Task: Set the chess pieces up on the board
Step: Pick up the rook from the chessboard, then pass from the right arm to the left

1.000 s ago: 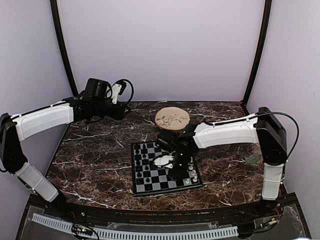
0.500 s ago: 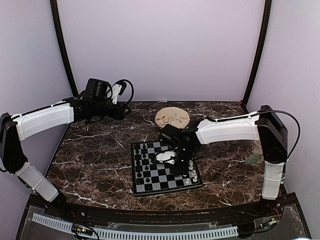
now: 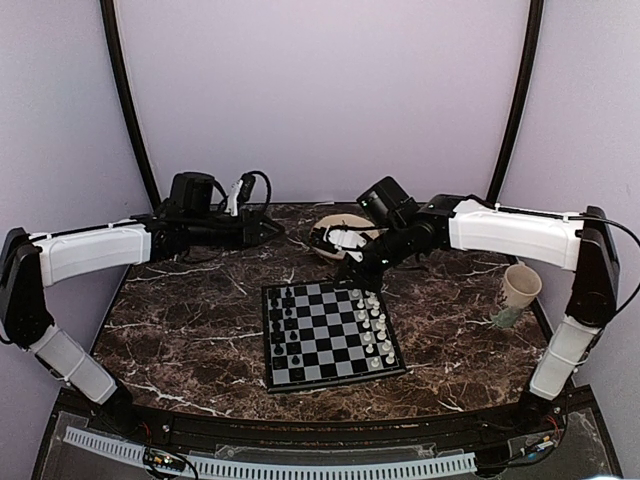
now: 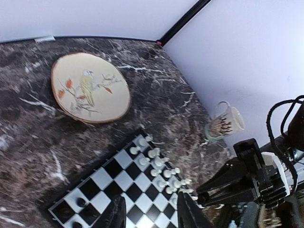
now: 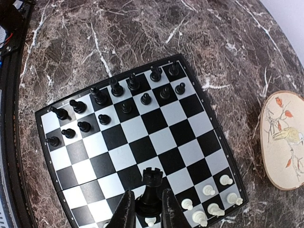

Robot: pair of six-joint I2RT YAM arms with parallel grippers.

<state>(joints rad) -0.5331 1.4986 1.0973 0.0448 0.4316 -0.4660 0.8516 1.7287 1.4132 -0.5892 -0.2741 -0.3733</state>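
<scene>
The board [image 3: 330, 345] lies at the table's middle. Black chess pieces [image 3: 285, 320] stand along its left side and white ones [image 3: 372, 330] along its right. My right gripper [image 3: 352, 275] hangs above the board's far right corner, next to the plate. In the right wrist view it [image 5: 147, 193] is shut on a black rook [image 5: 153, 183], held upright above the board [image 5: 156, 118], near the white pieces [image 5: 209, 199] and away from the black rows [image 5: 114, 95]. My left gripper [image 3: 265, 232] is at the back left. In the left wrist view it [image 4: 152, 213] is open and empty.
A round beige plate with a bird picture [image 4: 90, 88] lies behind the board and also shows in the right wrist view [image 5: 285, 142]. A cup [image 3: 520, 288] stands near the table's right edge. Purple walls close the back and sides.
My right gripper has risen from the board's right half and moved back towards the plate. The left arm has shifted a little to the right. The cup now shows.
</scene>
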